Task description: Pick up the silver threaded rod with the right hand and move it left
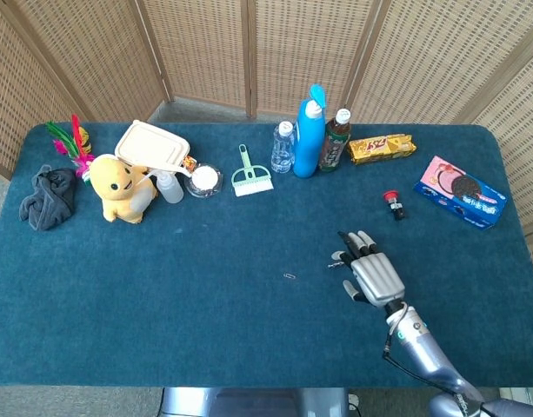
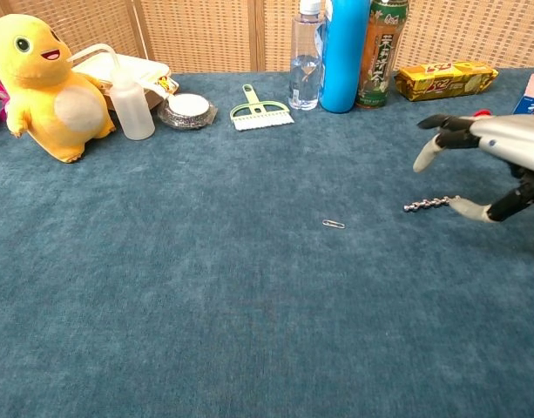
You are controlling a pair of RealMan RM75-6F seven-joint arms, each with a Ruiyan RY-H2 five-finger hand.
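Silver threaded rod (image 2: 427,205) plain only from chest, beside spread right robot hand (image 2: 489,164).

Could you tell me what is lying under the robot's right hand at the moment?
Under the right hand, the silver threaded rod lies on the blue table. Its left part shows in the chest view; its right end is hidden behind the thumb. In the head view the hand covers part of the rod.

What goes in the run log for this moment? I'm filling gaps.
phase: reach | right hand: open, over silver threaded rod, not gripping | rod: flat on table | left hand: not in view
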